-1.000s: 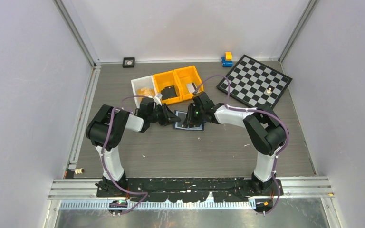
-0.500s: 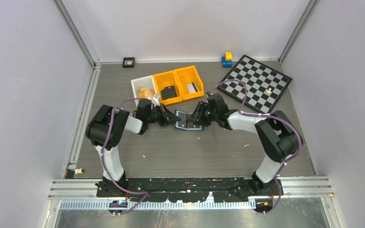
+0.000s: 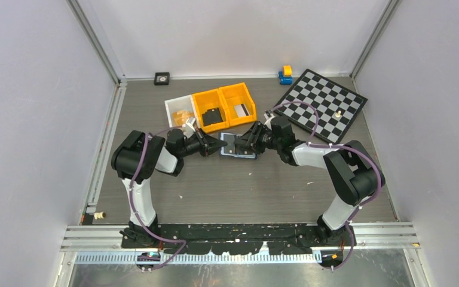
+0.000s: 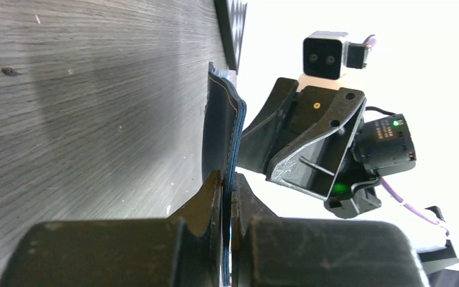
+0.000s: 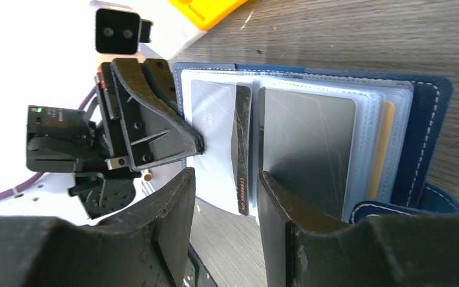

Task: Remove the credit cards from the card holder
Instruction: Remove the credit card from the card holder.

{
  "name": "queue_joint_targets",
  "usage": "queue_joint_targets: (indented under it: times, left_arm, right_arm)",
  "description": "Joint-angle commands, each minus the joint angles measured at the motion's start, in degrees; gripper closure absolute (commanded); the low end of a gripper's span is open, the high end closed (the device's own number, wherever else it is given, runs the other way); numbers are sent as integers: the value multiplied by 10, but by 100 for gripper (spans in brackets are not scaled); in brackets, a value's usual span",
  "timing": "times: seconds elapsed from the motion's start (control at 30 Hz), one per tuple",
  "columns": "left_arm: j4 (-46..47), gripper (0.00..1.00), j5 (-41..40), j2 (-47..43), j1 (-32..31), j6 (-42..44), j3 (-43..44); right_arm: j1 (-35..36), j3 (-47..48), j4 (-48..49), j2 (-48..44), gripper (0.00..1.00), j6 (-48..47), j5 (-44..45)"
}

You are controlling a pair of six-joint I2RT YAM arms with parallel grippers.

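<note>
Card holder [image 5: 433, 113]: navy, white-stitched; clear sleeves [image 5: 367, 140]; scratched grey cards [image 5: 308, 149].

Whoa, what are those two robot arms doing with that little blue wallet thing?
They are working on getting the cards out of it. The left claw is shut on one edge of the navy card holder, holding it open. The right claw is open right at the clear pockets, where a grey card and a tan card sit. No card looks fully out yet.
</note>
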Motion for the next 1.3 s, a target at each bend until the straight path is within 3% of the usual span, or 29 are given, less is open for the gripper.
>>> queue_joint_targets:
  times: [0.0,0.47,0.57,0.73,0.87,1.13,1.2,1.27]
  left_arm:
    - [137,100,32,-8,5,-70,-4]
    - [156,100,45,-48,11,-96,-11]
    - [156,100,47,-50,11,-98,-10]
    - [156,100,48,-50,11,-96,-9]
    - [156,87,46,-51,11,-91,-11]
    - [156,76,43,-56,11,-86,-13]
    - [156,82,43,-57,12,-82,-13]
    - [156,95,42,-55,14,-80,-13]
  right_arm:
    - [-1,-12,74,-2,52,29,-35]
    - [-11,-34,187,17,58,97,-80]
    - [-19,-49,265,29,65,136,-97]
    - [-29,-67,337,36,86,174,-104]
    - [-28,-69,330,27,99,167,-100]
    - [-41,-72,262,7,100,139,-74]
    - [-43,-71,241,5,99,128,-66]
    - [-44,-69,228,4,99,124,-62]
